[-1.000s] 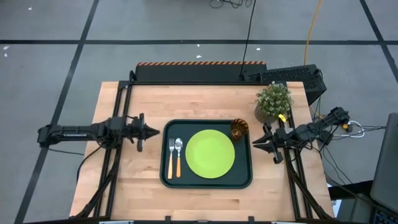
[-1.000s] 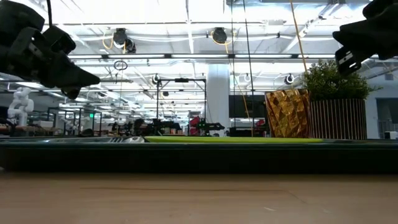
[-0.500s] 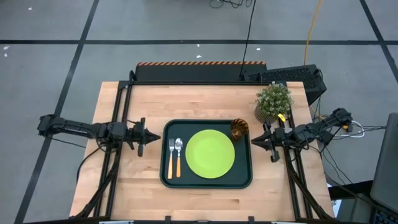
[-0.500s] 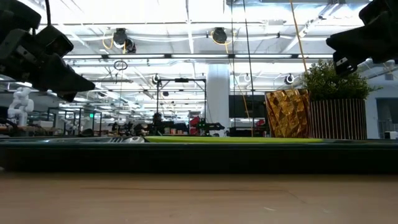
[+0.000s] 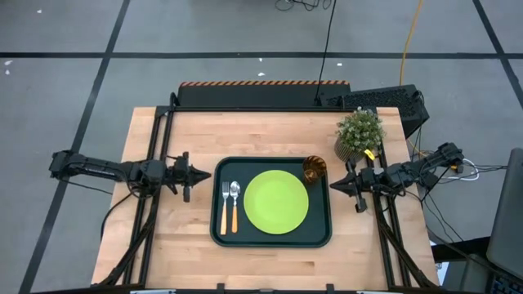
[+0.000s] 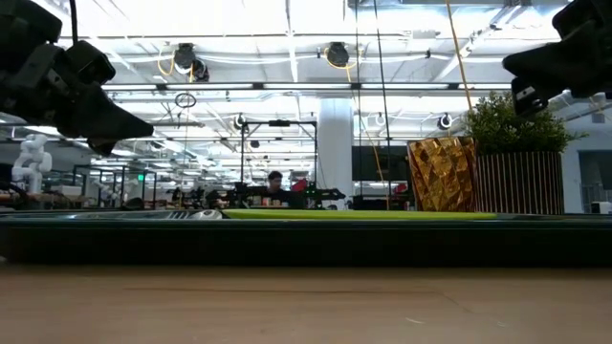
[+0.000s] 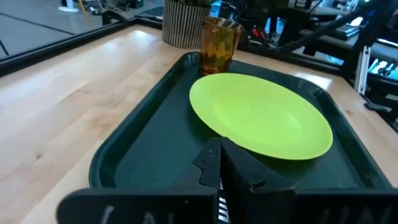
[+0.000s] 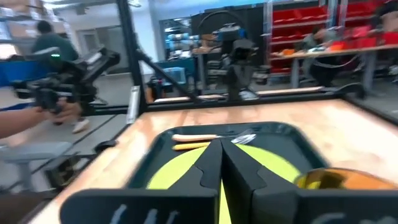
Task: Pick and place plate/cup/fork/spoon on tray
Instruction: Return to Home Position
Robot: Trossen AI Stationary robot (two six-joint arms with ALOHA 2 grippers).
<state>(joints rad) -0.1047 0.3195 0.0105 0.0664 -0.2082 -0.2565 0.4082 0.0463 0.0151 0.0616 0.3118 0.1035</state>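
High view: tray (image 5: 272,239) mid-table | plate (image 5: 276,202) centred in tray | fork (image 5: 224,207) and spoon (image 5: 234,205) side by side left of plate | cup (image 5: 315,169) in tray's far right corner | left gripper (image 5: 204,173) clenched, empty, left of tray | right gripper (image 5: 336,186) clenched, empty, right of tray

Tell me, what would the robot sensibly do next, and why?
Probably just pull both arms back to rest. The plate, cup, fork and spoon all lie on the tray, and the left gripper and right gripper are shut, empty, off its ends.
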